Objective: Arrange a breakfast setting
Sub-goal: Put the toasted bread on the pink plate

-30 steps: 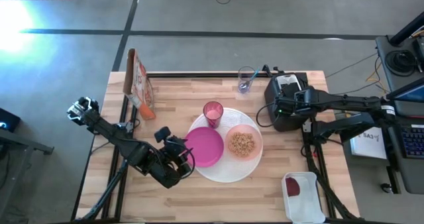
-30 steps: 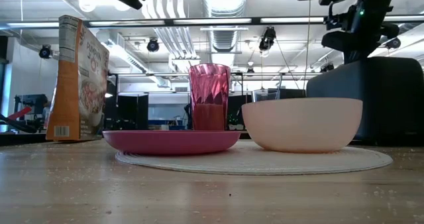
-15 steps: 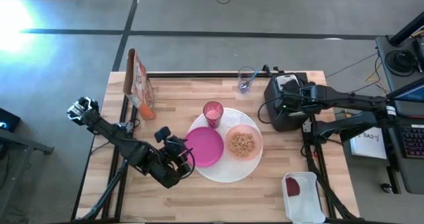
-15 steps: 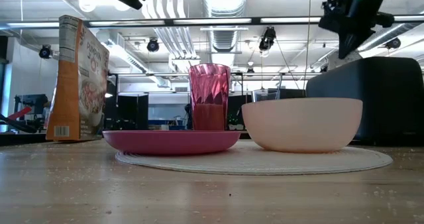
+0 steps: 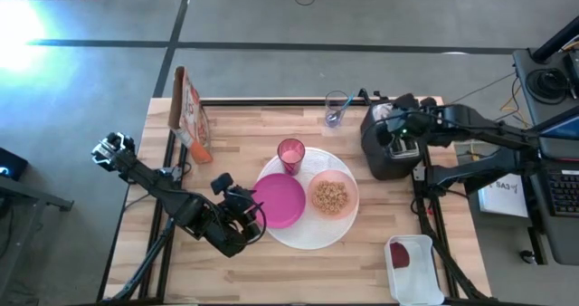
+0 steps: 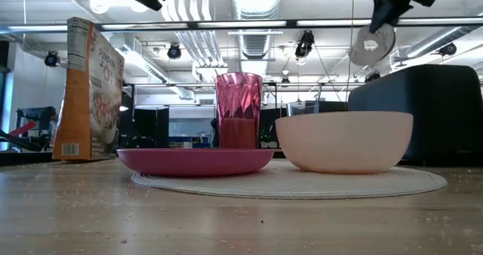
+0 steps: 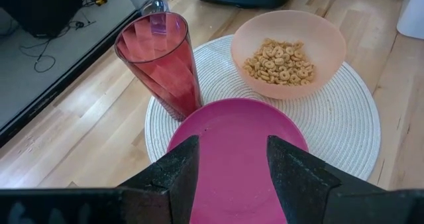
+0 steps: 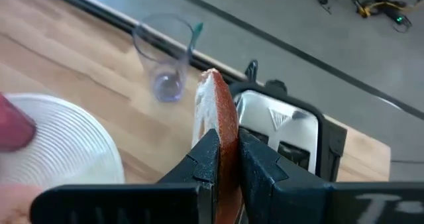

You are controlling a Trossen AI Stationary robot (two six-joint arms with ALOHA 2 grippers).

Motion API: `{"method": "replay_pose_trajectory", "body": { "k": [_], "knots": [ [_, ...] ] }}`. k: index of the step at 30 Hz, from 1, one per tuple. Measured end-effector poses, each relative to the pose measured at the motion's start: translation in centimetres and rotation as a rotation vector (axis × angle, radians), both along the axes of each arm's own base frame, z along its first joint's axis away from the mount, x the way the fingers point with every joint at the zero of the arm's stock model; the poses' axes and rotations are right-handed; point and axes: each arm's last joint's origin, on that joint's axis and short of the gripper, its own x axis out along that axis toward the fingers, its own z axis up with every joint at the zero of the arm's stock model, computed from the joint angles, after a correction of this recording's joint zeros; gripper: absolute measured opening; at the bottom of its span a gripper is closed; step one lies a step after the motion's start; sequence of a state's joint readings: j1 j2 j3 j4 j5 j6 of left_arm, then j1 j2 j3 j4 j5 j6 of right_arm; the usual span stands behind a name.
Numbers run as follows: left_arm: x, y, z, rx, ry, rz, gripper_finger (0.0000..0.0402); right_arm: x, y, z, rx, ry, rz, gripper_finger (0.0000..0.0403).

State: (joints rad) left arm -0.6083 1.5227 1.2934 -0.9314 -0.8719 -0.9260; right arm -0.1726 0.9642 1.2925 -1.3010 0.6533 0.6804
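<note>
Holding a bagel half on edge between its fingers, your right pincer (image 5: 391, 129) hangs over the black toaster (image 5: 391, 148) at the back right of the bench (image 5: 271, 261). The magenta plate (image 5: 279, 200) lies towards the left and nearer the front edge from there, resting on the round white placemat (image 5: 312, 234) beside the bowl (image 5: 333, 196) of cereal, with the pink cup (image 5: 290, 154) just behind it. The bagel half stands upright, so you will likely need to tip its flat face down over the magenta plate. Your left pincer (image 7: 228, 177) sits at that plate's near rim, fingers apart and empty. The spoon (image 5: 336, 116) stands in a clear glass (image 5: 337, 109) at the back edge.
</note>
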Motion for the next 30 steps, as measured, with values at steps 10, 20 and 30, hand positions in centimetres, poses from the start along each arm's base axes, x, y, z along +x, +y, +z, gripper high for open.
{"method": "replay_pose_trajectory", "body": {
  "k": [10,20,30],
  "knots": [
    [0.0,0.0,0.0,-0.002,-0.002,0.002,0.0160,1.3,1.0,0.2,0.270,-0.145,0.217,0.0033],
    [0.0,0.0,0.0,0.000,0.000,0.001,0.0160,6.9,4.7,-3.1,0.387,-0.315,0.538,0.0033],
    [0.0,0.0,0.0,0.001,0.000,0.000,0.0160,12.6,8.6,-8.4,0.357,-0.364,0.738,0.0034]
  ]
}}
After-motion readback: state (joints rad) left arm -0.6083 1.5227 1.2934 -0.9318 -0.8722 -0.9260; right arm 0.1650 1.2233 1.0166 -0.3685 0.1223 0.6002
